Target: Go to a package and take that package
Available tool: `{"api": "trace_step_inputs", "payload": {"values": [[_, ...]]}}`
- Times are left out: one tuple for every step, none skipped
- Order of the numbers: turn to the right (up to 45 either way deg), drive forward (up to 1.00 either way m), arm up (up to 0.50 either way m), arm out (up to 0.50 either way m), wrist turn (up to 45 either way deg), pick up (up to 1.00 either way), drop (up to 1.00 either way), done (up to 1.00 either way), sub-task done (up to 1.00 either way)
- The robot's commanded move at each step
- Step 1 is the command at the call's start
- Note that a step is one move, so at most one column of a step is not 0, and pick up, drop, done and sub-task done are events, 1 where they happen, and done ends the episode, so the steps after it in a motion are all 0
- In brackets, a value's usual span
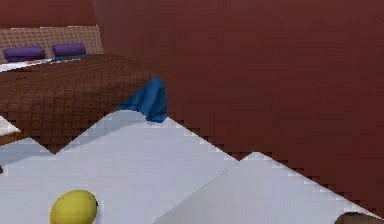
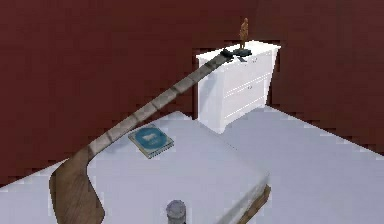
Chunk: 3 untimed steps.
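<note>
Forward view: a bed (image 1: 70, 90) with a brown quilted cover is standing against the dark red wall, with two purple pillows (image 1: 45, 51) lying at its head. A blue cloth (image 1: 150, 100) is hanging at the bed's near corner. A round yellow thing (image 1: 74, 208) is sitting on a pale surface at the bottom left.

Arm side view: a pale desk (image 2: 200, 170) is taking up the lower middle. A flat blue-green item (image 2: 151, 141) with a pale round mark is lying on it. Whether this is the package cannot be told. A long brown bat-shaped object (image 2: 150, 105) is running aslant above it, toward a white drawer cabinet (image 2: 238, 90) in the corner. A small brown figure (image 2: 243, 23) is standing on the cabinet, near a dark item (image 2: 235, 52). A grey cylinder (image 2: 177, 211) is standing at the desk's near edge.

The gripper's state cannot be told.
</note>
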Motion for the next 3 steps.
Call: {"api": "trace_step_inputs", "payload": {"values": [[0.0, 0.0, 0.0, 0.0, 0.0, 1.0, 0.0, 0.0, 0.0], [0.0, 0.0, 0.1, 0.0, 0.0, 0.0, 0.0, 0.0, 0.0], [0.0, 0.0, 0.0, 0.0, 0.0, 0.0, 0.0, 1.0, 0.0]]}}
